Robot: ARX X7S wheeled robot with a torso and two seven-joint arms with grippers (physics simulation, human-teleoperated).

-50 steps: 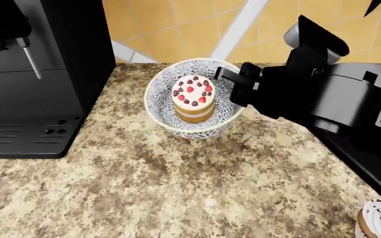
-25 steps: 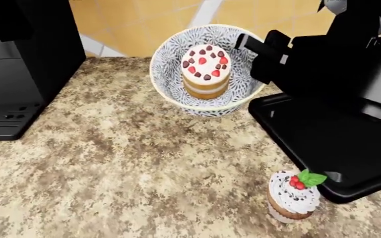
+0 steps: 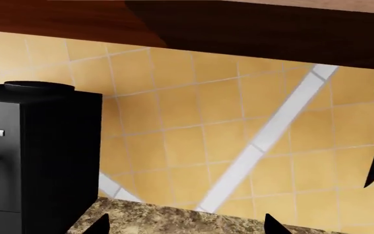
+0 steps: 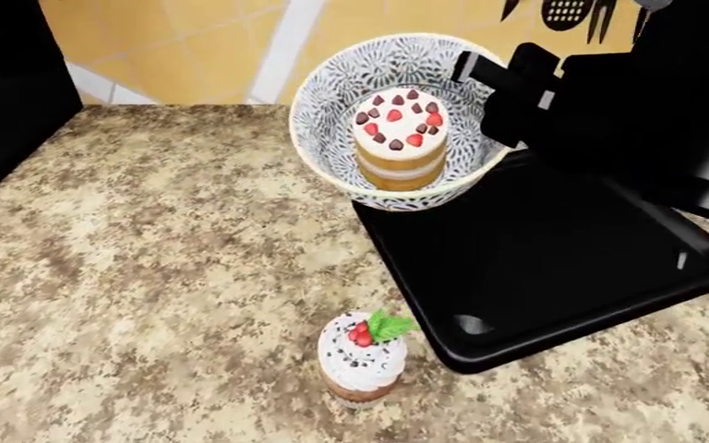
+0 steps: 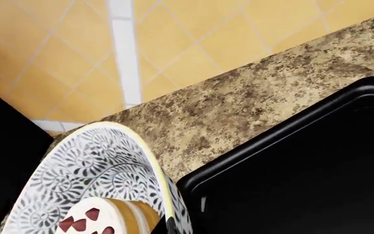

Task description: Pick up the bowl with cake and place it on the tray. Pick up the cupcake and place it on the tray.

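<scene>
Right gripper point(image 4: 484, 88) clamps the bowl point(image 4: 330, 101) rim, cake point(image 4: 401, 138) inside; tray point(image 4: 552, 268) below, cupcake point(image 4: 361, 358) well apart.

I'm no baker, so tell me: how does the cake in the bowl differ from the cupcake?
The cake is a flat-topped layered cylinder; the cupcake has swirled frosting, a wrapper and a green leaf. The cake sits in the bowl, held up by the right gripper; the cupcake stands alone on the counter. Both have white icing and red berries.
</scene>
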